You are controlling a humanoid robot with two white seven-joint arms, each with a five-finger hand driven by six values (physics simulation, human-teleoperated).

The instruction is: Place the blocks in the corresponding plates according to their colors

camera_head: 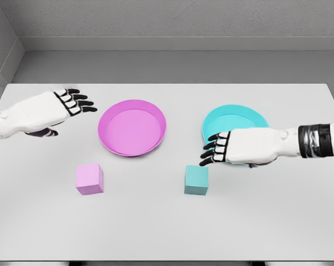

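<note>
A flat white table point(167, 233) stood in front of the robot, and on it sat two shallow round plates – a glossy pink plate point(132, 127) left of the middle and a glossy teal plate point(233, 119) to the right of it. Nearer the robot lay two small cubes: a matte pink block point(90, 179) below and to the left of the pink plate, and a matte teal block point(196, 179) below and slightly left of the teal plate. Both blocks rested on the bare tabletop, outside the plates.

The right hand point(231, 147) reached in from the right, hovering over the near rim of the teal plate, its black-jointed fingers point(211, 151) loosely extended and holding nothing. The teal block lay just beneath and a little left of those fingertips, apart from them.

The left hand point(50, 111) hung above the table's left side – fingers relaxed, gripping nothing. It stood to the left of the pink plate, with the pink block well below it.
</note>
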